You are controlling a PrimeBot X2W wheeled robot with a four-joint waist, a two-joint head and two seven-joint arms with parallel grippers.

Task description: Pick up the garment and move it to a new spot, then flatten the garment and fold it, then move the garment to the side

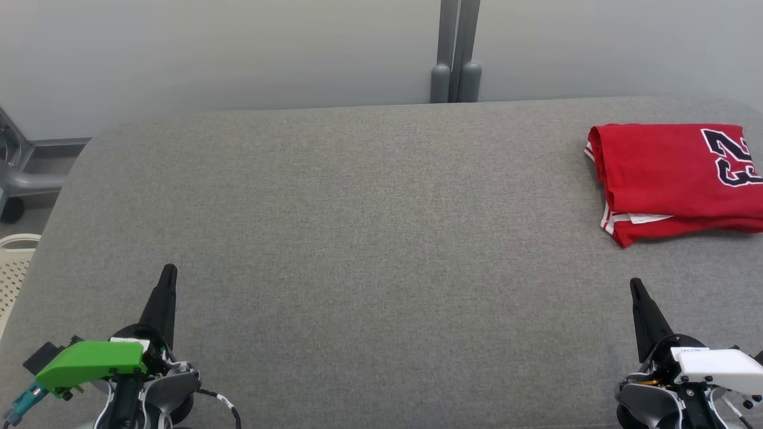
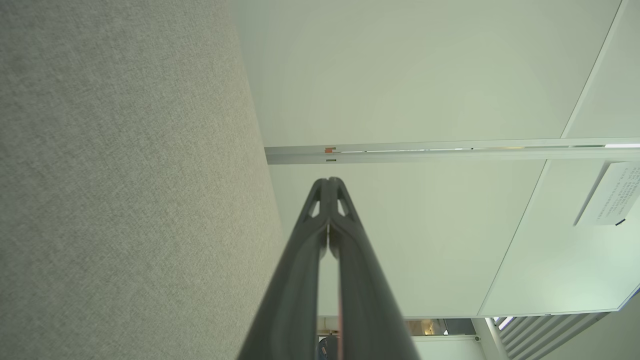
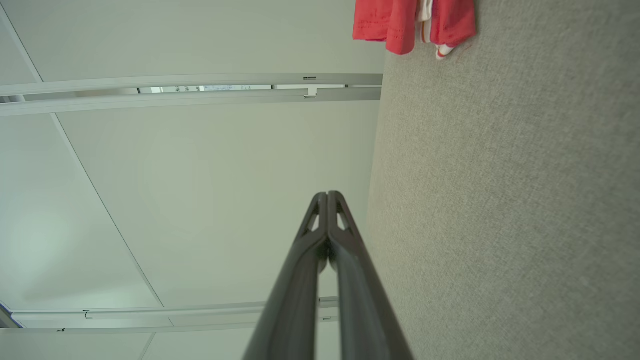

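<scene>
The garment (image 1: 673, 176) is a red jersey with a dark number and white trim, lying folded at the far right of the grey table (image 1: 369, 238). Its edge also appears at the top of the right wrist view as red cloth (image 3: 400, 22). My left gripper (image 1: 169, 271) rests at the lower left, shut with nothing in it; its fingertips meet in the left wrist view (image 2: 328, 180). My right gripper (image 1: 635, 283) sits at the lower right, shut and empty, well in front of the jersey, with its fingertips pressed together (image 3: 327, 194).
A pale wall and a grey post (image 1: 456, 53) stand behind the table. A perforated white basket (image 1: 15, 265) and a grey frame with a wheel (image 1: 18, 179) sit off the table's left edge. Grey table cloth spreads wide between the two grippers.
</scene>
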